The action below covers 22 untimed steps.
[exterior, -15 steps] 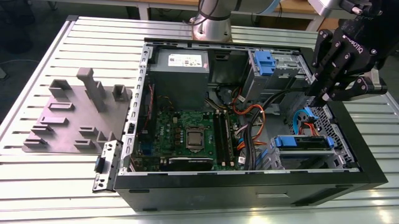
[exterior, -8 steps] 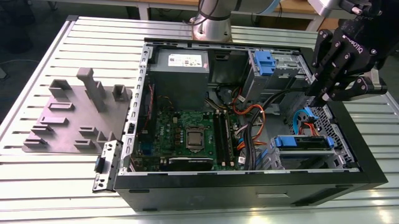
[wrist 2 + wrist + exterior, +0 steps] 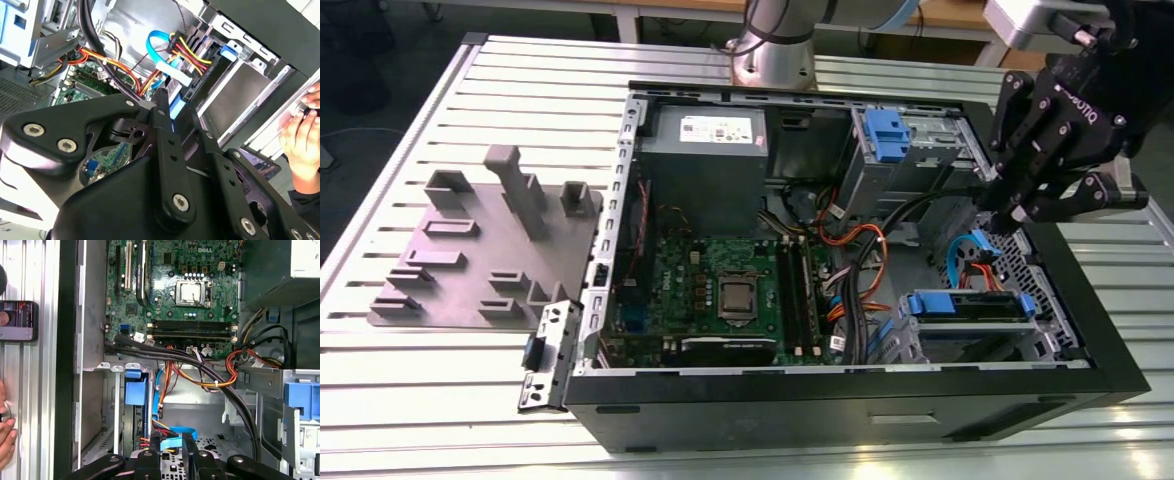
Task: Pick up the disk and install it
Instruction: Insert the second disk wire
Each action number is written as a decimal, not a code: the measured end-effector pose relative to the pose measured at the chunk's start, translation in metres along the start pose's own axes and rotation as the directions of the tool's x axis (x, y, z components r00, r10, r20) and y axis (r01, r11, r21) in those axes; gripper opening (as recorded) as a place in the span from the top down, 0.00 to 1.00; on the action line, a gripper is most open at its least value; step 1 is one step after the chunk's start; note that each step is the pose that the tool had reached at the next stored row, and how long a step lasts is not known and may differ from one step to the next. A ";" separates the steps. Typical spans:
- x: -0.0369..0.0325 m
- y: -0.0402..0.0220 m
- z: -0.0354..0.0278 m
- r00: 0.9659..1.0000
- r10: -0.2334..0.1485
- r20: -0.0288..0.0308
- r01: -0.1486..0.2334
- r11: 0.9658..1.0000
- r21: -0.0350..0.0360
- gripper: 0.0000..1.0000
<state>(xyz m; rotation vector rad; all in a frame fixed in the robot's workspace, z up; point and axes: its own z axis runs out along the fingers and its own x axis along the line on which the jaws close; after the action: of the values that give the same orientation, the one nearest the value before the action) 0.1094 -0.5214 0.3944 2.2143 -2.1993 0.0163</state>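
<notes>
Slatted metal table (image 3: 440,400): carries the open computer case (image 3: 854,415) and, right beside it on the exterior view's left, a grey fixture plate (image 3: 467,260). No hazard noted there.

Case: lies side-open with its interior exposed. The power supply (image 3: 707,150) and motherboard (image 3: 720,290) are clear of the tool.

Gripper (image 3: 1003,222): hangs over the case wall on the exterior view's right, just above the drive cage. It is partly open. In both wrist views nothing is seen in its grasp (image 3: 177,110) (image 3: 172,442).

Disk (image 3: 970,305): judged to be the blue-railed unit sitting in the lower cage at the exterior view's right, near corner. Its blue carrier (image 3: 136,390) shows in the first wrist view. Whether it is fully seated cannot be confirmed.

Risks, as judged:
- The tool sits close to the case rim and cage, so a slightly off-line descent would strike sheet metal rather than the carrier.
- The orange and black wire bundle (image 3: 215,382) and the blue data cable (image 3: 160,42) lie directly under the tool. They could be snagged, pinched or pulled from their plugs.
- A person's hand (image 3: 300,140) rests just outside the case wall near the arm. Any sideways travel risks contact.
</notes>
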 end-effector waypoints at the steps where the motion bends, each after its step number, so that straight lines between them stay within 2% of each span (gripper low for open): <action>1: 0.0000 -0.0004 0.0018 1.000 0.000 0.000 0.000 1.000 0.000 0.69; 6: -0.0001 -0.0014 0.0076 1.000 0.000 -0.002 0.000 1.000 0.000 0.69; 8: -0.0001 -0.0016 0.0089 1.000 0.000 -0.013 0.000 1.000 0.000 0.69; 10: 0.0000 -0.0019 0.0100 1.000 0.000 -0.027 0.000 1.000 0.000 0.69; 11: 0.0000 -0.0021 0.0113 1.000 0.000 -0.030 0.000 1.000 0.000 0.69; 17: -0.0003 -0.0042 0.0219 1.000 0.000 -0.031 0.000 1.000 0.000 0.69; 22: 0.0002 -0.0043 0.0278 1.000 0.000 -0.031 0.000 1.000 0.000 0.69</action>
<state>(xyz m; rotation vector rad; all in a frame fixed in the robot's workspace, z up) 0.1135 -0.5222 0.3666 2.1987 -2.1842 0.0505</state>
